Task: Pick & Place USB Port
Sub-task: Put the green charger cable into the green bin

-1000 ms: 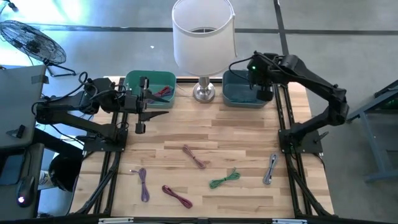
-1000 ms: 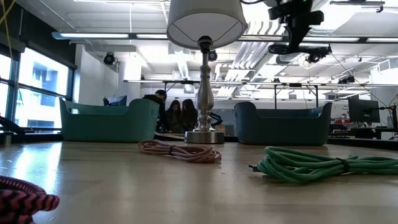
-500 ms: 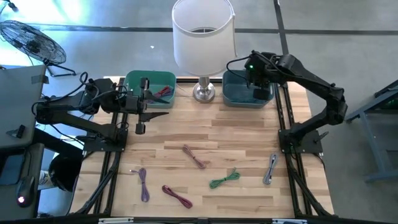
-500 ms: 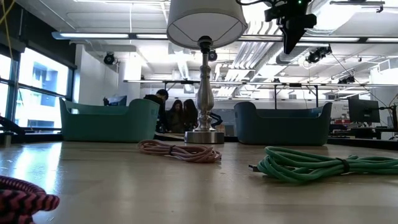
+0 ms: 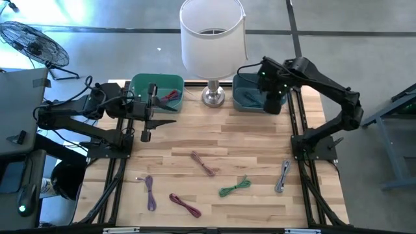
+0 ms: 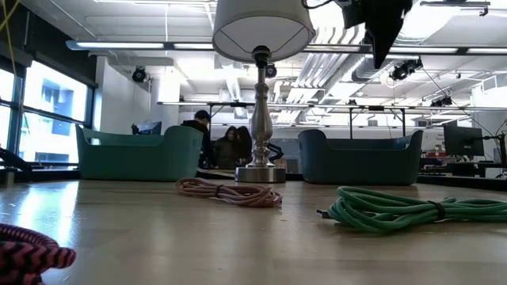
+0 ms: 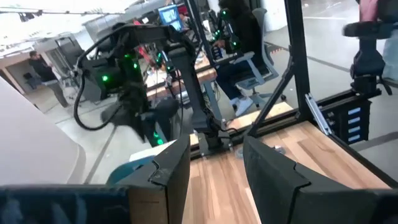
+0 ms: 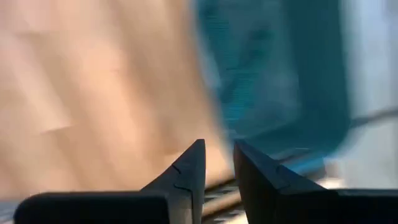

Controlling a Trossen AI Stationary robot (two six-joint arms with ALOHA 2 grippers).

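Observation:
Several coiled USB cables lie on the wooden table in the high view: a pink-brown one [image 5: 203, 164], a green one [image 5: 234, 187], a grey one [image 5: 283, 177], a purple one [image 5: 149, 193] and a red one [image 5: 184, 205]. A red cable [image 5: 171, 97] lies in the green bin [image 5: 140, 84]. My right gripper [image 5: 273, 103] hangs over the blue bin [image 5: 242, 83]; in its wrist view the right gripper [image 8: 219, 149] is open by a narrow gap and holds nothing. My left gripper [image 5: 171, 119] waits open beside the green bin, also empty in its wrist view [image 7: 216, 146].
A lamp with a white shade [image 5: 212, 36] stands at the far edge between the two bins, its base [image 5: 213, 97] on the table. In the low view the pink-brown cable [image 6: 230, 192] and the green cable [image 6: 396, 210] lie in front of the bins. People sit in the room behind.
My right gripper has stayed above the blue bin while its wrist turned: it swung a little toward the lamp, then back toward the bin's near right part. The cables on the table have not moved.

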